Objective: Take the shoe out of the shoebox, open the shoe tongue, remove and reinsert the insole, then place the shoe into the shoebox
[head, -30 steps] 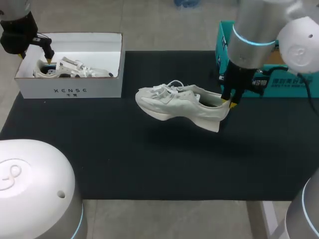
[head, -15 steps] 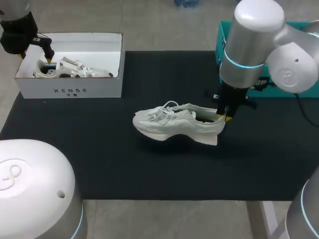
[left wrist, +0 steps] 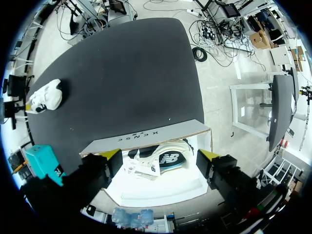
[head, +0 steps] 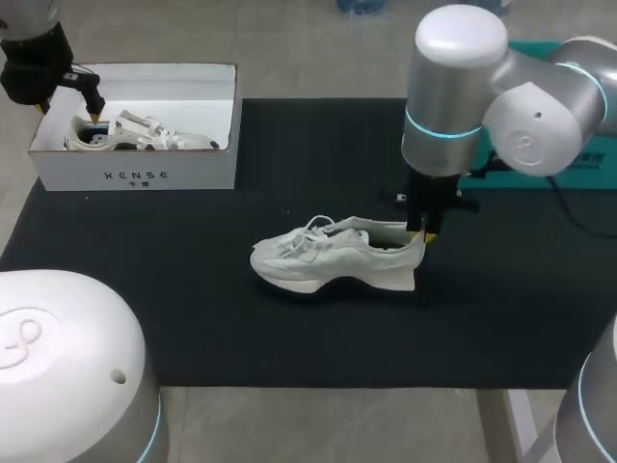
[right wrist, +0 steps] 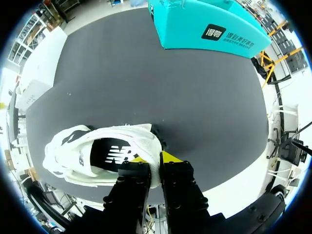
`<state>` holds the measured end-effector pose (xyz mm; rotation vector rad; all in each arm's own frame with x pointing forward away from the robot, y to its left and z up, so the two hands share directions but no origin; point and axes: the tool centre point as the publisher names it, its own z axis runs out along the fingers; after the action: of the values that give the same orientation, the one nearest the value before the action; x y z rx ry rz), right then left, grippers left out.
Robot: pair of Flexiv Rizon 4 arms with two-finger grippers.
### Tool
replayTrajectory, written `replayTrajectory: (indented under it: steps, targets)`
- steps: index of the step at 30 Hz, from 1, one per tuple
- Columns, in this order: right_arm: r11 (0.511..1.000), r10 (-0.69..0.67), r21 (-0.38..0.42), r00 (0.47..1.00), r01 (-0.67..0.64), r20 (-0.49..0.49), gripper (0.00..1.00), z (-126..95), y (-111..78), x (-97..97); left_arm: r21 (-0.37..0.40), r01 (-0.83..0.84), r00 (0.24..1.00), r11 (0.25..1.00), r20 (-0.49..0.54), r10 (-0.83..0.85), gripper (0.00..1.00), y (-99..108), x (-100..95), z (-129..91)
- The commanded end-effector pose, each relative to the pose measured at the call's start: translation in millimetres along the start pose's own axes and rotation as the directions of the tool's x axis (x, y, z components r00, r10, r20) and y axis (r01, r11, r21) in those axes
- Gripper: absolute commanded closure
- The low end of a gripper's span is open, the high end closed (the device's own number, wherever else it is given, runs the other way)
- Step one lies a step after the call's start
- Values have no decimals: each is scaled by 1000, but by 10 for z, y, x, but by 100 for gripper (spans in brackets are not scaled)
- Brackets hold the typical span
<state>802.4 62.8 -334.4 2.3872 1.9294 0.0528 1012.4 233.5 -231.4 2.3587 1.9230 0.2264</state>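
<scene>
A white shoe (head: 328, 256) (right wrist: 97, 156) hangs upright just above the middle of the black mat (head: 193, 309), toe pointing left. My right gripper (head: 421, 231) (right wrist: 155, 158) is shut on its heel collar, one finger inside the shoe and one outside. The printed insole shows inside the opening. At the far left stands the white shoebox (head: 135, 174) (left wrist: 146, 139) with a second shoe (head: 135, 133) (left wrist: 161, 161) lying in it. My left gripper (head: 67, 108) (left wrist: 161, 155) hangs open above the box's left end, holding nothing. In the left wrist view the white shoe (left wrist: 46, 96) is small and far off.
A teal box (head: 588, 159) (right wrist: 204, 24) stands at the mat's far right corner, behind my right arm. Bare mat stretches in front of the shoe and between the shoe and the shoebox.
My right arm has carried the shoe down and leftward from near the teal box; the shoe now hangs level just above the mat. The left arm has stayed still.
</scene>
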Motion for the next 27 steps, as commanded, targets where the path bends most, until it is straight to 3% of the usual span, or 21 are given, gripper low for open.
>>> replayTrajectory:
  steps: [1,9,18,19,20,21,27]
  targets:
    - [1000,-8,8,1000,8,20,100,102,-7,53,-3,0,1000,1000,-1,0,0,-9,1,1]
    - [999,-18,29,999,17,48,100,306,-83,61,-3,0,1000,1000,-1,0,0,-9,1,1]
    - [1000,2,24,999,-3,52,100,361,-115,50,-3,0,1000,1000,-1,0,0,-9,1,1]
    - [1000,6,21,999,-7,52,87,343,-120,34,-3,0,1000,1000,-1,0,0,-9,1,1]
    - [1000,13,15,999,-14,50,58,313,-123,19,-3,0,1000,1000,-1,0,0,-9,1,1]
    - [1000,24,10,998,-25,53,3,278,-125,5,-3,0,1000,1000,-1,0,0,-9,1,1]
    - [999,21,-26,1000,-20,22,0,-126,-123,-37,-3,0,1000,1000,-1,0,0,-9,1,1]
